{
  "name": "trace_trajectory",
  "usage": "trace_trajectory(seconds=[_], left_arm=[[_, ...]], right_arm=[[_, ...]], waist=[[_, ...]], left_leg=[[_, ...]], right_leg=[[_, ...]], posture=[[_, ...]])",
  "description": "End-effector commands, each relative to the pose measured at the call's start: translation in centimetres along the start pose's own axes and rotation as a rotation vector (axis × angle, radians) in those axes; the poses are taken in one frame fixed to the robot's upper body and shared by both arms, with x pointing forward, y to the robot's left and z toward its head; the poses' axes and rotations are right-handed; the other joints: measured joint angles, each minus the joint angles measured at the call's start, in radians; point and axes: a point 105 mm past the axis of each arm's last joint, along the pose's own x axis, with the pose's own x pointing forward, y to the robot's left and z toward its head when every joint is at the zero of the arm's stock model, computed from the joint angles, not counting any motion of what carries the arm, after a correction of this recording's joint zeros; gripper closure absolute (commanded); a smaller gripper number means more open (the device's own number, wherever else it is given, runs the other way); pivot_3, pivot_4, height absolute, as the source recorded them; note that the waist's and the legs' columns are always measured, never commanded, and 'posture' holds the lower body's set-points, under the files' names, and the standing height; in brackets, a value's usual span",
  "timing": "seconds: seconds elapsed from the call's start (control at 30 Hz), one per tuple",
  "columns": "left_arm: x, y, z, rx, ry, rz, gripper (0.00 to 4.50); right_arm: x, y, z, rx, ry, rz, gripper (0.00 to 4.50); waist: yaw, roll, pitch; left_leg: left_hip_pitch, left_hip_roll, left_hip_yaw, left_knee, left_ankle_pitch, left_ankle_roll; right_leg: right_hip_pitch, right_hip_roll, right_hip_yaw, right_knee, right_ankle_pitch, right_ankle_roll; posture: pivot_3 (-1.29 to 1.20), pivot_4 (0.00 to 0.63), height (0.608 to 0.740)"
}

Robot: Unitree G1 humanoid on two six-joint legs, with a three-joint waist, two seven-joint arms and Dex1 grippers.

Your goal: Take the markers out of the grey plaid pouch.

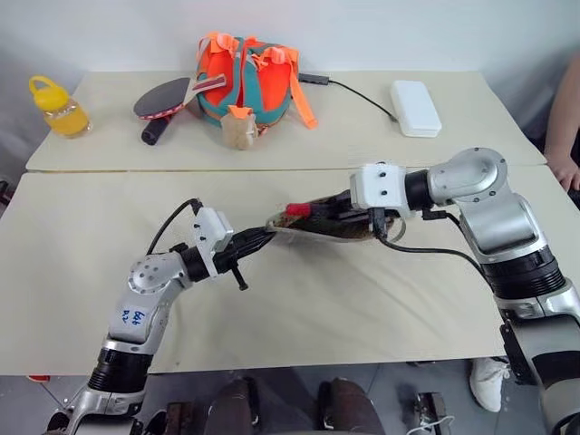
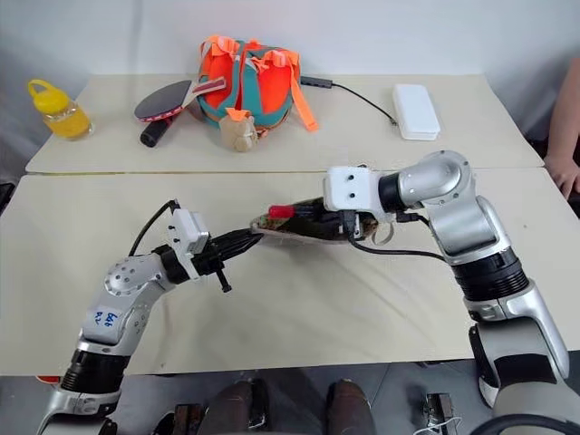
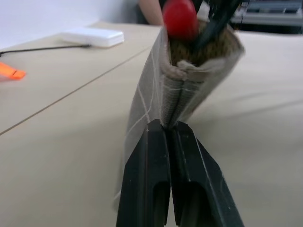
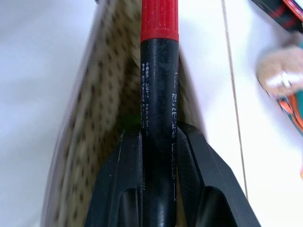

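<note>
Two tables (image 1: 82,299) stand edge to edge in the left eye view. Over the near one, about midway between its side edges and closer to its far edge, the grey plaid pouch (image 1: 317,227) hangs between the arms, lifted off the top. The left gripper (image 1: 263,237) pinches the pouch's left end, fingers tight together on the fabric. The right gripper (image 1: 340,210) reaches into the open mouth from the right and clamps a marker (image 1: 304,209) whose red cap pokes out at the pouch's upper left. On the far table, a yellow bottle (image 1: 57,107) sits by the left edge, a paddle (image 1: 163,100) and an orange-and-teal bag (image 1: 249,77) sit near the middle, and a white box (image 1: 415,108) with a black cable (image 1: 358,95) lies toward the right. A person's arm (image 1: 564,118) shows at the right edge.

The right eye view gives the same layout: pouch held up between both grippers, red cap at its open top.

In the left wrist view, the two black fingers (image 3: 151,175) press together on a folded seam of the grey fabric, white grid lines visible on it. The red cap shows at the pouch's open mouth.

In the right wrist view, the fingers (image 4: 125,175) squeeze the marker's dark barrel from both sides, narrow around it. The red cap points away, and the cream dotted lining (image 4: 94,118) lies alongside.
</note>
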Motion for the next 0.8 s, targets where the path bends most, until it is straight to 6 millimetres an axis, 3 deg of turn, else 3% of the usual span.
trace_trajectory(seconds=[0.03, 0.1, 0.2, 0.27, 0.33, 0.43, 0.53, 0.8], left_arm=[[-1.2, 1.1, 0.5, 0.026, -0.013, 0.048, 4.50], [-1.3, 1.2, 0.4, 0.024, -0.013, 0.052, 4.50], [-1.1, 1.0, 0.5, 0.011, -0.028, 0.048, 4.50], [-1.0, 0.6, 0.6, 0.004, -0.034, 0.033, 4.50], [-0.9, 0.5, 0.6, 0.001, -0.036, 0.029, 4.50], [-1.1, 0.7, 0.7, -0.003, -0.038, 0.033, 4.50], [-1.3, 0.8, 0.8, -0.006, -0.040, 0.036, 4.50], [-1.4, 0.9, 1.1, -0.008, -0.042, 0.033, 4.50]], right_arm=[[-3.9, -3.2, 2.7, -0.002, -0.104, -0.139, 3.88], [-5.0, -4.2, 3.0, 0.031, -0.131, -0.187, 3.88], [-5.7, -5.3, 1.1, 0.016, -0.028, -0.248, 3.88], [-6.1, -6.1, -2.6, -0.026, 0.161, -0.330, 3.88], [-6.4, -6.2, -5.1, -0.050, 0.273, -0.351, 3.89], [-5.8, -4.6, -9.6, 0.032, 0.365, -0.336, 3.89], [-4.4, -2.9, -12.1, 0.101, 0.353, -0.326, 3.89], [-4.0, -0.9, -14.5, 0.116, 0.412, -0.266, 3.89]], waist=[[0.000, 0.000, 0.000], [0.001, 0.000, 0.000], [0.001, 0.000, 0.000], [0.001, 0.000, 0.000], [0.002, 0.000, 0.000], [0.000, 0.000, 0.000], [-0.001, 0.000, 0.000], [-0.015, 0.003, 0.002]], left_leg=[[0.000, 0.000, 0.000, 0.000, 0.000, 0.000], [0.000, 0.000, 0.000, 0.000, 0.000, 0.000], [0.000, 0.000, 0.000, 0.000, 0.000, 0.000], [0.000, 0.000, 0.000, 0.000, 0.000, 0.000], [0.000, 0.000, 0.001, 0.000, 0.000, 0.000], [0.000, 0.000, 0.002, 0.000, 0.000, 0.000], [0.000, 0.000, 0.002, -0.001, 0.000, 0.000], [0.000, 0.000, 0.002, 0.000, 0.000, 0.000]], right_leg=[[0.000, 0.000, 0.000, 0.000, 0.000, 0.000], [0.000, 0.000, 0.000, 0.000, 0.000, 0.000], [0.000, 0.000, 0.000, 0.000, 0.000, 0.000], [0.001, 0.000, 0.000, -0.001, 0.000, 0.000], [0.000, -0.001, 0.000, -0.001, 0.000, 0.000], [0.000, -0.001, 0.001, -0.001, 0.000, 0.000], [0.000, 0.000, 0.000, -0.001, 0.000, 0.000], [0.000, 0.000, 0.001, 0.000, 0.000, 0.000]], posture=[[0.00, 0.150, 0.740], [0.00, 0.150, 0.740], [0.00, 0.150, 0.740], [0.00, 0.150, 0.740], [0.00, 0.150, 0.740], [0.00, 0.150, 0.740], [0.00, 0.150, 0.740], [0.00, 0.150, 0.740]])
